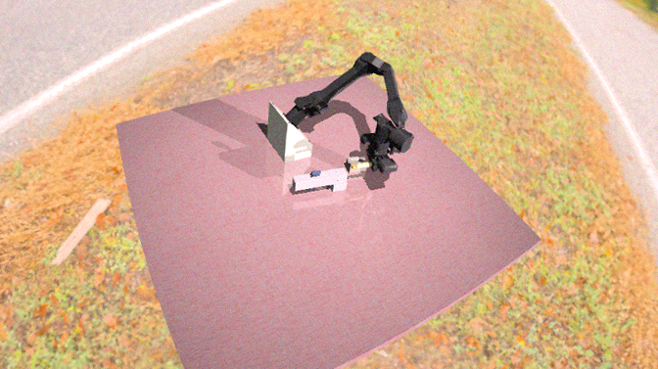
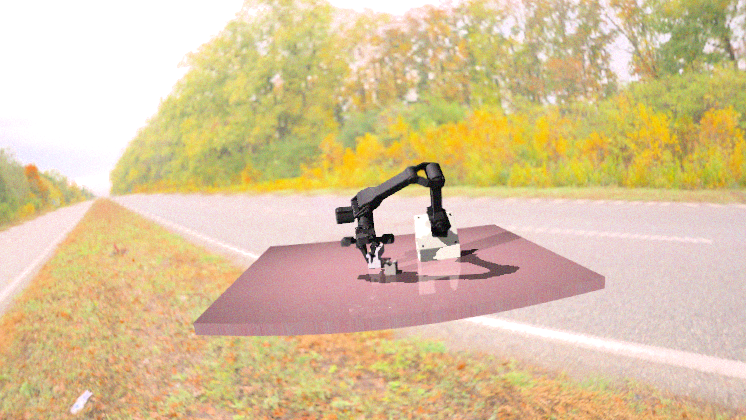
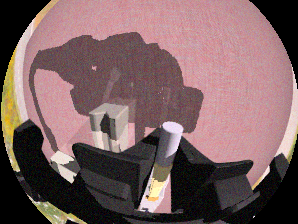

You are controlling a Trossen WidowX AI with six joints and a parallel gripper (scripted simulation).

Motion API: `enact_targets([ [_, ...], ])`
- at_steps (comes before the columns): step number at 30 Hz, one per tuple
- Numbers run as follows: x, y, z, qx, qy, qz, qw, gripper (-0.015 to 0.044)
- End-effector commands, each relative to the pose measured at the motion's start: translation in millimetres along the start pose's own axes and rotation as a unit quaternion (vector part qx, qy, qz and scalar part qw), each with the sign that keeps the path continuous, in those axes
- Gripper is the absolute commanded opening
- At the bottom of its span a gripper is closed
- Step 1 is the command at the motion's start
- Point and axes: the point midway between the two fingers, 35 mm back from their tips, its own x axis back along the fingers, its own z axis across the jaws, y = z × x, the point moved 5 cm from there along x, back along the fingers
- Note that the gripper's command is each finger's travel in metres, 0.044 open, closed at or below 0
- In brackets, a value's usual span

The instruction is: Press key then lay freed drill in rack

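My gripper [image 1: 371, 165] [image 2: 374, 256] [image 3: 165, 132] is shut on the drill [image 1: 357, 166] [image 3: 167, 145], a short rod with a pale grey tip and a gold band. It holds the drill low over the table, just off the right end of the pale lilac holder block [image 1: 319, 179] [image 3: 108, 123]. In the wrist view the drill's tip is free and lies beside a notched post of the beige-grey rack. A small blue key [image 1: 315, 173] sits on top of the block. A pale wedge-shaped block [image 1: 286, 135] [image 2: 435, 241] stands behind it, by the arm's base.
Everything rests on a glossy pink table top [image 1: 265, 261] [image 2: 323, 297] set on a grass verge between roads. The arm arches over from behind the wedge block. The table edge is far from the gripper on every side.
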Motion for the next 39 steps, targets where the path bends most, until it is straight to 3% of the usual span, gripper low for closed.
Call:
enact_targets([
  [1, 3.2, 0.5, -0.2, 0.002, -0.002, -0.002, 1.0, 0.0],
  [39, 12.6, 2.7, 9.9, 0.002, -0.001, -0.001, 1.0, 0.0],
])
